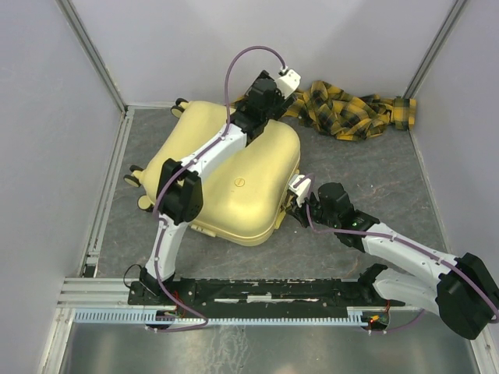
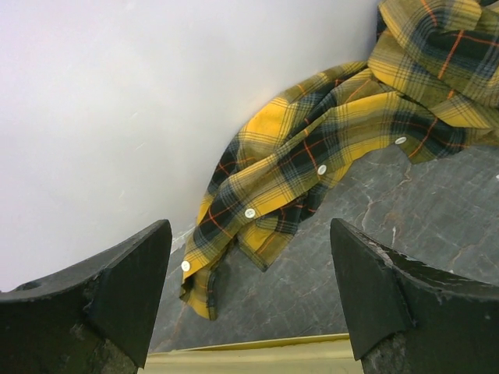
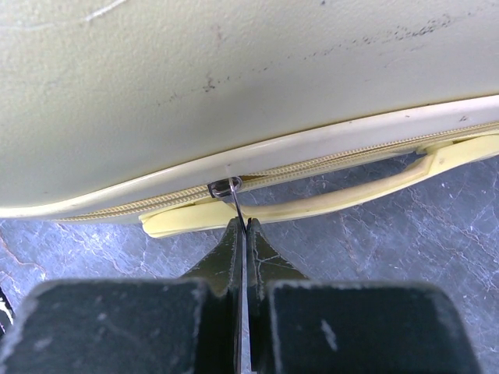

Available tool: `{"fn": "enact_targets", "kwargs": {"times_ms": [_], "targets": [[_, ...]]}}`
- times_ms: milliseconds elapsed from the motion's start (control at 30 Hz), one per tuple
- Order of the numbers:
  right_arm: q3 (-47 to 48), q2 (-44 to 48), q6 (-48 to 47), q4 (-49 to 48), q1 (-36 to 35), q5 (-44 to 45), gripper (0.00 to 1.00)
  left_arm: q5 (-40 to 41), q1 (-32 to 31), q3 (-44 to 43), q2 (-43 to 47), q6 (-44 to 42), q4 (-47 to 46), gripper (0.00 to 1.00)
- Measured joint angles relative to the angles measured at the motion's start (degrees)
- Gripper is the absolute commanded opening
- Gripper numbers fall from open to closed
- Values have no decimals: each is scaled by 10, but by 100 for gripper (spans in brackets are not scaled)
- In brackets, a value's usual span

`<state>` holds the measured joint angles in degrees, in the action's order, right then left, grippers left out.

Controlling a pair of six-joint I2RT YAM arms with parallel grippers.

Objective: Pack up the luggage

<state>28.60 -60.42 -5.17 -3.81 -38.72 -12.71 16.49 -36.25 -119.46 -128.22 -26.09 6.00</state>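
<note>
The pale-yellow hard-shell luggage (image 1: 234, 175) lies closed on the grey floor, wheels to the left. My right gripper (image 1: 295, 204) is at its right edge, shut on the thin metal zipper pull (image 3: 236, 204) just above the yellow handle (image 3: 351, 195). In the right wrist view the gripper (image 3: 242, 227) pinches the pull at its tips. My left gripper (image 1: 274, 95) hangs open and empty above the luggage's far edge (image 2: 257, 354), facing the yellow-and-black plaid shirt (image 2: 335, 148). The lining is hidden.
The plaid shirt (image 1: 351, 109) lies crumpled against the back wall at the far right. White walls enclose the grey floor (image 1: 351, 234) on three sides. A black mounting rail (image 1: 273, 292) runs along the near edge.
</note>
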Motion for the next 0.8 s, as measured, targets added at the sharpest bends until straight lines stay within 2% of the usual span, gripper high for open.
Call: {"fn": "enact_targets", "kwargs": {"times_ms": [167,433,600,800], "targets": [[0,0,0,0,0,4,2,19,-7,-15,-6,-29,12,87],[0,0,-5,-1,1,15,2,36,-12,4,-1,-63,-18,99],[0,-2,-6,-2,4,23,2,67,-16,3,-4,-69,-27,99],[0,-6,-6,-5,9,32,2,96,-20,-52,-74,-92,-25,98]]}}
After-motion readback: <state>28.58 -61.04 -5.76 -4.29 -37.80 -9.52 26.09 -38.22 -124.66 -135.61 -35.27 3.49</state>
